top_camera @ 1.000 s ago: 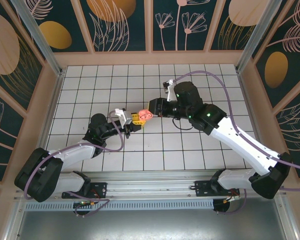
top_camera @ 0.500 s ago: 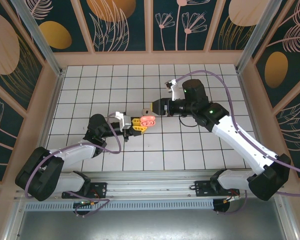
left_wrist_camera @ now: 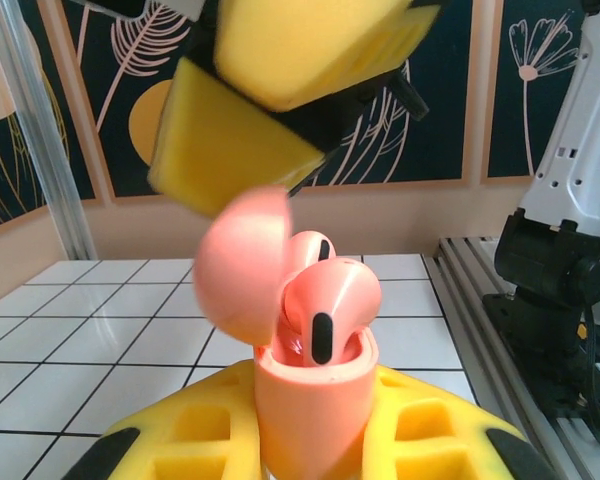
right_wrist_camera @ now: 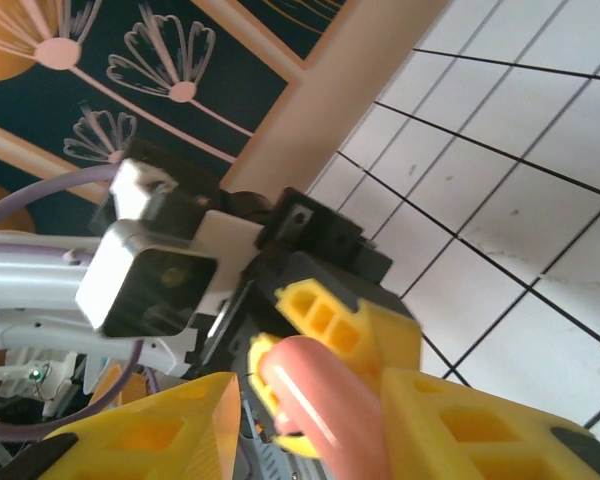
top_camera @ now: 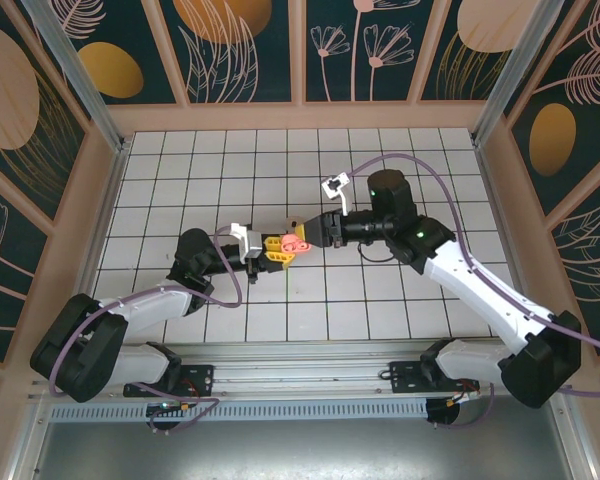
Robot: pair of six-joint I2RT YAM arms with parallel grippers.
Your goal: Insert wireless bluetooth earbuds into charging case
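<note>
Two pinkish earbuds [left_wrist_camera: 325, 300] sit in the upright charging case [left_wrist_camera: 315, 410], which the left gripper [top_camera: 271, 252] clamps. Its lid [left_wrist_camera: 238, 265] (raised) lies just below the part-open jaws of the right gripper [right_wrist_camera: 310, 420], apparently ungripped.

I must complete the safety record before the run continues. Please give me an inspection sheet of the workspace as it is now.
Surface: white tiled table, no damage seen.
Job's things: pink charging case held upright, its lid open; two pinkish earbuds sit in it.
Clutter: nothing seen.
Grippers: left gripper shut on the case body; right gripper at the lid, jaws just above it, grip unclear.
Cables: purple cables loop along both arms; no snag seen.
Surroundings: dark flower-patterned wall panels in wooden frames; metal rail at the near edge.
</note>
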